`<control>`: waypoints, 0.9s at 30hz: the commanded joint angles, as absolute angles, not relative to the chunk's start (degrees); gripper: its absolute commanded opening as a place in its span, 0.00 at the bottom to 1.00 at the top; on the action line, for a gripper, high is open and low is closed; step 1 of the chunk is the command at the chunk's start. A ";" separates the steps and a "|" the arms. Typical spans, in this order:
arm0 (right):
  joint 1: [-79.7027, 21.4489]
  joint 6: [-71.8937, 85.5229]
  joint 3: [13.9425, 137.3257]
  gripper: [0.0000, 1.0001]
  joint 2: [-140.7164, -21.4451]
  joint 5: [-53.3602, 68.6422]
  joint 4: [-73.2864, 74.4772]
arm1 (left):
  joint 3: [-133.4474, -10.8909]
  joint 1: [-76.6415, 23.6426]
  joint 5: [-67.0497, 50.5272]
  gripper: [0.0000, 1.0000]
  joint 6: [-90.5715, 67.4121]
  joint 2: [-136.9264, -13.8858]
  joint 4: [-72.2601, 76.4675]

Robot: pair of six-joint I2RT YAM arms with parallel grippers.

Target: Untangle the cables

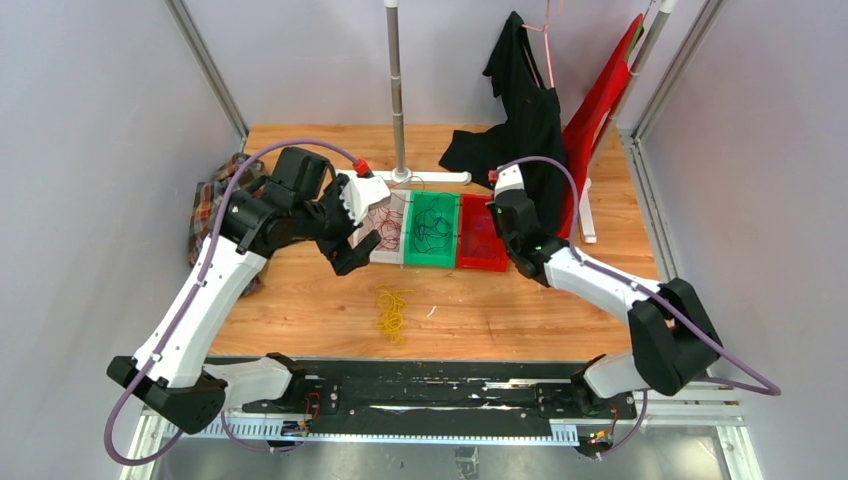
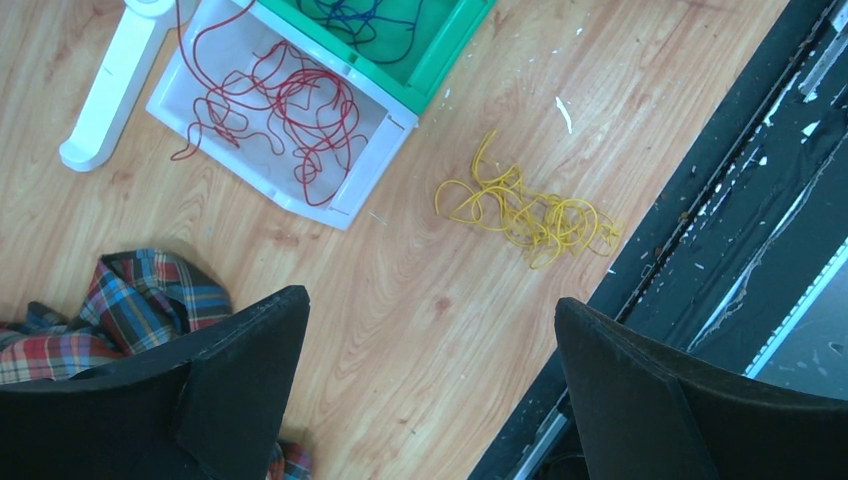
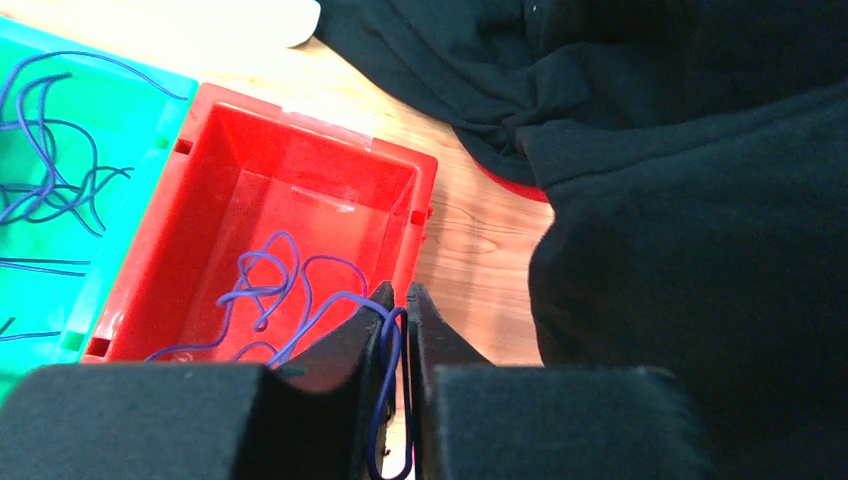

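Dark red cables point(image 2: 290, 100) lie curled in the white tray point(image 2: 330, 205). A yellow bunch point(image 2: 530, 215) rests on the bare wood point(image 1: 392, 310), near the front. Blue-purple cables lie in the green tray point(image 1: 432, 228) and in the red tray point(image 3: 270, 285). My left gripper point(image 2: 432, 300) hangs wide open above the wood beside the white tray, holding nothing. My right gripper point(image 3: 400, 290) hovers at the red tray's point(image 3: 300, 120) far right corner. Its jaws are almost together, with a loop of blue-purple cable point(image 3: 385, 400) pinched between them.
A plaid cloth point(image 1: 215, 205) lies at the left edge, well to the left of my left fingers point(image 2: 230, 380). A black garment point(image 3: 650, 150) and a red hanger piece point(image 1: 600, 95) crowd the back right. A metal pole point(image 1: 397, 90) on a white base point(image 2: 110, 90) stands behind the trays. A black rail point(image 1: 430, 395) lines the front.
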State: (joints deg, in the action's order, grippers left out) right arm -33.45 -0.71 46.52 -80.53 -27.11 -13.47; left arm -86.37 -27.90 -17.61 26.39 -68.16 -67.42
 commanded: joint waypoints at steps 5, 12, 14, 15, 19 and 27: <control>-33.05 4.77 61.39 0.46 -89.53 -21.85 2.09 | -80.97 -27.60 -17.45 0.98 28.34 -68.42 -68.03; -36.15 9.18 59.90 0.68 -85.29 -20.84 4.27 | -77.95 -26.98 -18.21 0.98 30.88 -69.90 -67.92; -37.58 9.55 58.69 0.68 -82.14 -20.69 4.89 | -76.69 -26.99 -18.95 0.98 31.66 -69.99 -67.53; -38.63 9.80 57.65 0.68 -80.29 -20.67 4.76 | -75.36 -26.98 -19.31 0.98 31.72 -69.78 -66.63; -44.07 11.80 51.57 0.68 -73.26 -20.50 3.20 | -68.38 -27.02 -22.62 0.98 31.56 -69.06 -60.12; -53.46 22.86 38.71 0.68 -57.26 -24.21 9.44 | -59.76 -30.20 -23.97 0.93 32.38 -77.10 -49.29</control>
